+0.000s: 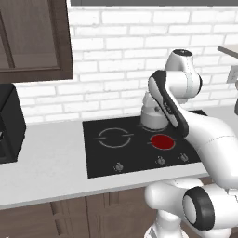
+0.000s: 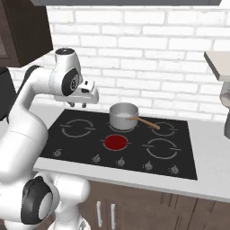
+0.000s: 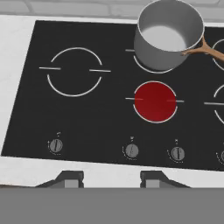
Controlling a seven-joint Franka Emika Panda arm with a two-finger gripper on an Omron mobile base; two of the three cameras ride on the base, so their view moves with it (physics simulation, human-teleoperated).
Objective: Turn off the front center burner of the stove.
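You are holding the open gripper [image 2: 84, 105] above the stove [image 3: 26, 109], whose front center burner [image 3: 155, 101] is glowing; pinch its small, stiff, probably slippery knob [image 3: 131, 151] by the sides.

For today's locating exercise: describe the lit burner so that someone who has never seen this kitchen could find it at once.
Find the black glass stove set in the white counter below the brick wall. Look along its front, just behind the row of small silver knobs, in front of the steel pot. The burner is the one solid red disc; its neighbours are thin grey rings.
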